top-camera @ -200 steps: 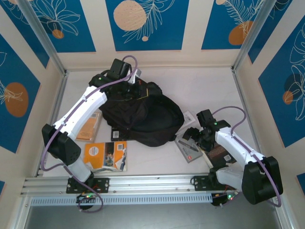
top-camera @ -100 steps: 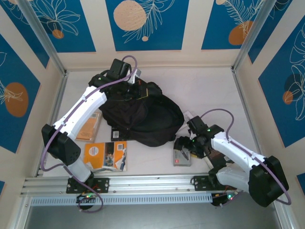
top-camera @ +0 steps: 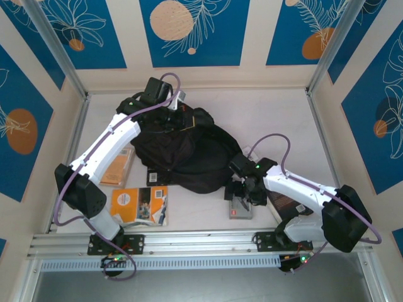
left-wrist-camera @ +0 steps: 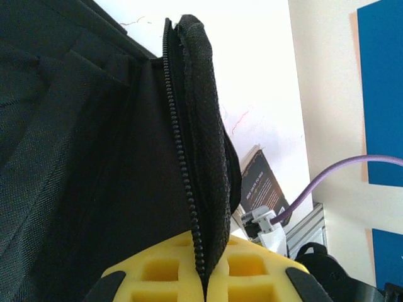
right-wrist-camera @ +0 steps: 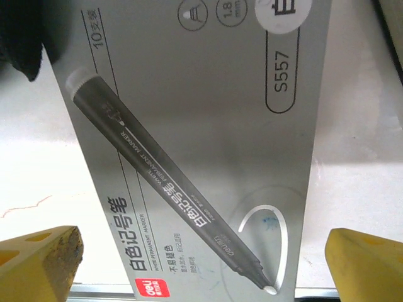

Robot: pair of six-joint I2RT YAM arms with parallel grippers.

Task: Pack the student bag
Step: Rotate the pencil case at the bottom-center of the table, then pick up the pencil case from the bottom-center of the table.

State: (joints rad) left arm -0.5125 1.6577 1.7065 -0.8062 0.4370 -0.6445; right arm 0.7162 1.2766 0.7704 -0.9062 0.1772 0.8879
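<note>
1. The bag [top-camera: 189,154], black and slumped, was seen mid-table [top-camera: 277,126], at eleven o'clock from the marker box [right-wrist-camera: 189,126].
2. Its zipper edge [left-wrist-camera: 182,163] was pinched tight by the left gripper [left-wrist-camera: 204,277].
3. The right gripper [right-wrist-camera: 201,251] was spread wide above the box, with nothing held.
4. The fabric was judged soft, light and floppy; the firmer zipper rim was judged the best hold.

light: bright, even | shadows: soft, faint | top view: sharp | wrist views: close foreground blurred — whites washed out

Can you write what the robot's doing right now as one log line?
left end effector: shut on student bag zipper edge | right end effector: open over marker box
</note>
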